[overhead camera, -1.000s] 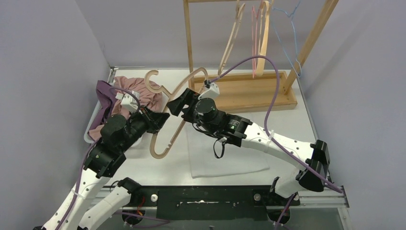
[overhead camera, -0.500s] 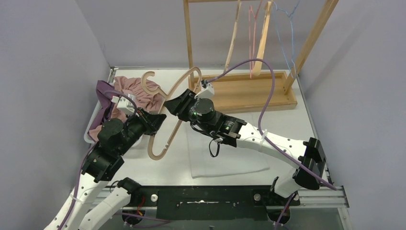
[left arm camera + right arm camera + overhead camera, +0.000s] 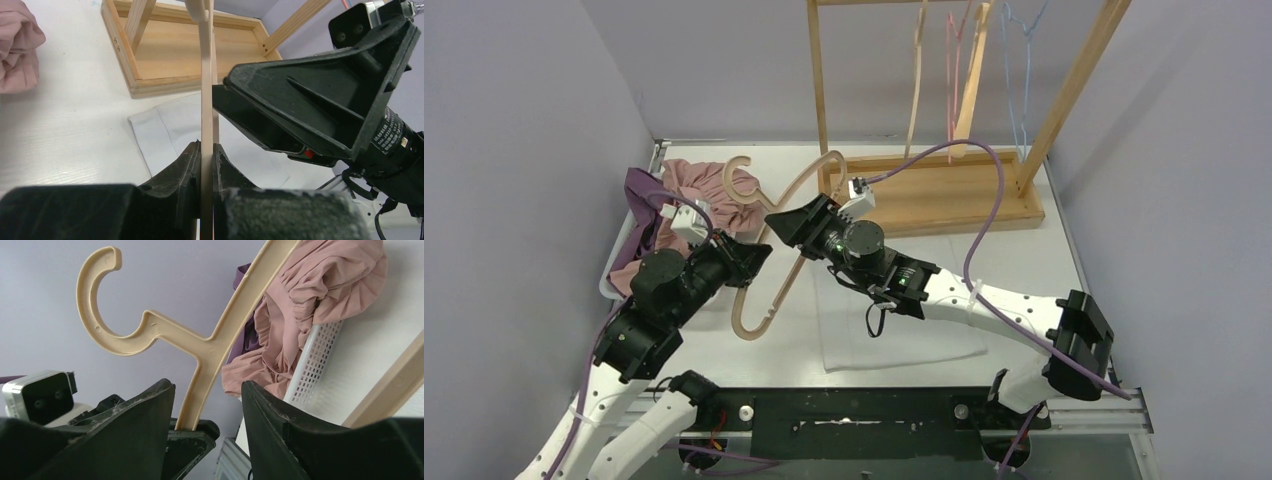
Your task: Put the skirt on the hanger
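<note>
Hanger (image 3: 150,325) is clamped edge-on by the left gripper (image 3: 206,147), its long arm rising untouched between the right gripper's (image 3: 207,385) spread jaws.

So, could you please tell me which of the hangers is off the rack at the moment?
The beige hanger clamped in the left pincer above the table; the other hangers all hang from the wooden rack.

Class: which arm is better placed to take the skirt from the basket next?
Probably the right: the right gripper is open and empty, while the left gripper is shut on the hanger. The skirt lies just beyond it.
</note>
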`<state>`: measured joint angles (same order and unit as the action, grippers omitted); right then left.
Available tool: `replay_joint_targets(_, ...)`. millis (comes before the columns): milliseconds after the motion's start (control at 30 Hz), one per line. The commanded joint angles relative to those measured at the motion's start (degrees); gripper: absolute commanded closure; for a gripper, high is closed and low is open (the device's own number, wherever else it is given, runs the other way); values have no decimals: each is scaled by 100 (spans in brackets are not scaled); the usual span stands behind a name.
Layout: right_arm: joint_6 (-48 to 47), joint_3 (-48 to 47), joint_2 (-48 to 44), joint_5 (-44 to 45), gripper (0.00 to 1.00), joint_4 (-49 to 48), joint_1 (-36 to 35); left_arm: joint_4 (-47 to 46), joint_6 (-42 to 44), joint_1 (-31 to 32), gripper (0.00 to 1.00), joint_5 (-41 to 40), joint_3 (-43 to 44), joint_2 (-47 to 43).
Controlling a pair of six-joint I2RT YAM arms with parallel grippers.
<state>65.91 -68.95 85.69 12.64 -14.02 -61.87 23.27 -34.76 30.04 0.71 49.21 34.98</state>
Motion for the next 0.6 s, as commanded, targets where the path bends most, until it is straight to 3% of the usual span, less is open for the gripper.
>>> replay_joint_targets(0,-23,325,-465,171,49,-1142,-11,-28,-48,23,100,-107,111,31)
replay_joint_targets(133,279,-196,-262,5,30,-11,128,-325,-13,23,100,287,60,-6)
replay_joint_targets(267,551,-488,-16,-322,27,449,206,-504,-45,23,100,338,-28,-97)
replay_joint_targets(367,667,-532,69,-504,33,491,279,-605,-82,25,100,474,-83,-141)
replay_joint_targets(567,733,-600,215,-904,56,315,353,-694,-234,27,100,600,-159,-249)
